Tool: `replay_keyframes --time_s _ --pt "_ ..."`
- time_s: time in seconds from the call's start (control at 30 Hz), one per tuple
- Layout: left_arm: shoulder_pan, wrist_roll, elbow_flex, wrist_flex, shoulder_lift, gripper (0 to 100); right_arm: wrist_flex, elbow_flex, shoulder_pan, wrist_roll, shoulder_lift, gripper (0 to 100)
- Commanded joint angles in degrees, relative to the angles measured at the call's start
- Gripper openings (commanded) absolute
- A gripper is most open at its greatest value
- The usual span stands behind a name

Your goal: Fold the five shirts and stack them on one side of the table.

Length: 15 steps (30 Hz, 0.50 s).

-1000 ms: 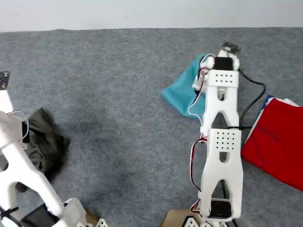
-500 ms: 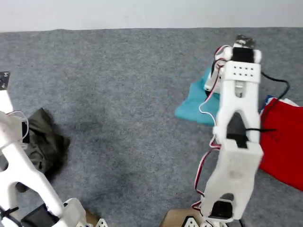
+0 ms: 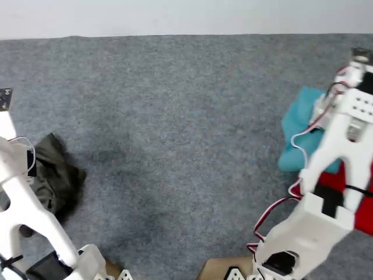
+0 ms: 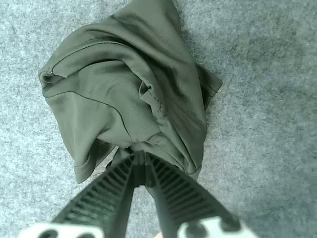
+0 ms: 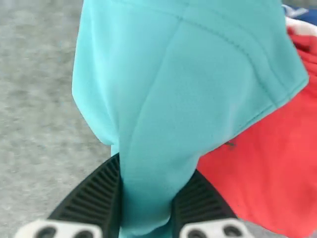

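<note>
The table is covered in grey, carpet-like felt, with a pale wall strip along its far edge.

Red shirt: lies flat at the table's right side.

Teal shirt: smooth, seamed fabric, bunched and hanging partly over the red shirt. It is grasped in the right gripper, with cloth filling the gap between the jaws.

Olive shirt: crumpled in a heap at the table's left edge. The left gripper is shut and empty above it.
</note>
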Motion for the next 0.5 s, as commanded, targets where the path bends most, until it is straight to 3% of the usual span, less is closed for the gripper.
replay_keyframes --time_s 0.0,0.47 --pt "0.35 -0.53 -0.22 0.09 -1.93 1 2.33 -0.44 4.35 1.76 -4.35 0.8" --pt "0.35 -0.53 -0.22 0.09 -1.93 1 2.59 3.43 9.36 4.75 -8.57 0.8"
